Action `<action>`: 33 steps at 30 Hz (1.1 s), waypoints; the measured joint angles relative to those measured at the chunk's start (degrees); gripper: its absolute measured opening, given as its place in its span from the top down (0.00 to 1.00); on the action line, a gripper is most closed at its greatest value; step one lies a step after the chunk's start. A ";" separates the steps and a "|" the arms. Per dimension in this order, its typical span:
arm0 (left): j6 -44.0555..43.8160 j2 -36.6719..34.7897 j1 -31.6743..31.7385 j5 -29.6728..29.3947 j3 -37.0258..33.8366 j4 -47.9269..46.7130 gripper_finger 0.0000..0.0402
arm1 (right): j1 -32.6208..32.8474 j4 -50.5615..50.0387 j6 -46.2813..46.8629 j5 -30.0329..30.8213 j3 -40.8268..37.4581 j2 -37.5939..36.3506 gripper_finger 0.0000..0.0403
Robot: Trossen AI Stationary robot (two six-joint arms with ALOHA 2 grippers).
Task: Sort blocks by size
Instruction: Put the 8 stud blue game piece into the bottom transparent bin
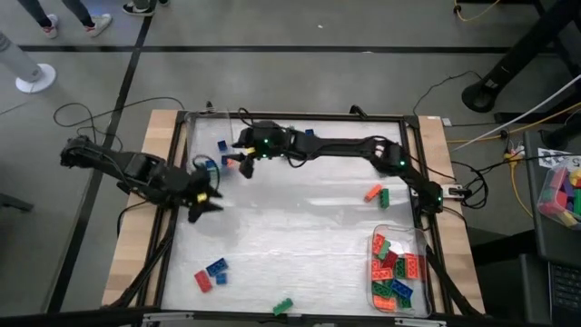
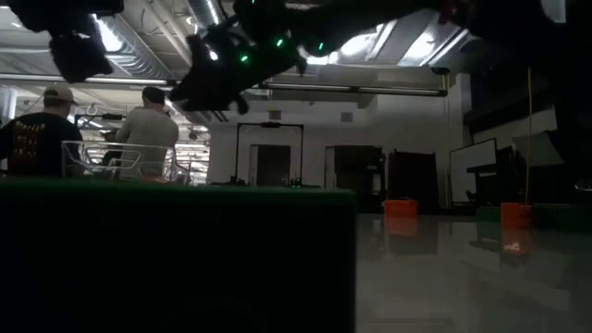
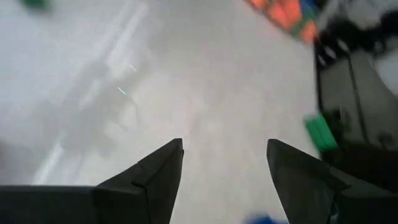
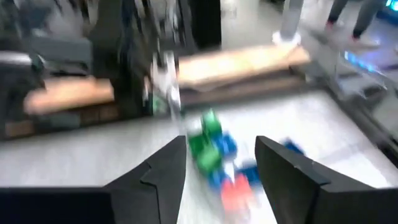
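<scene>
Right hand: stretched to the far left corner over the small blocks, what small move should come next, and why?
Probably lift the right hand clear and head back toward the loose blocks. Its fingers stand apart with nothing between them, and small blocks lie just ahead, so a drop looks done. The left hand is moving nearby, open.

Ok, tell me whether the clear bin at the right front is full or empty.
Partly full: the clear bin holds a pile of red, orange, green and blue blocks.

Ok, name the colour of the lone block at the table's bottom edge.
Green: the block shows best in the high view.
</scene>
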 joint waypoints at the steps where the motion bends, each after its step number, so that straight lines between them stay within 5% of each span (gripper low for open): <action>1: -1.15 1.30 -1.63 0.37 0.00 0.29 0.45 | 0.00 -4.01 -1.14 -0.02 -0.04 -1.51 0.52; 13: -18.01 23.83 -20.22 1.77 0.03 9.75 0.45 | 1.86 -36.13 -4.46 0.53 -0.04 -13.22 0.52; 22: -34.19 35.44 -26.41 5.71 0.04 10.97 0.45 | 9.07 -42.30 -4.47 0.57 -0.08 -13.83 0.52; 33: -31.44 46.30 -27.29 5.88 4.96 13.36 0.45 | 18.10 -44.88 -4.48 0.58 -0.08 -13.83 0.52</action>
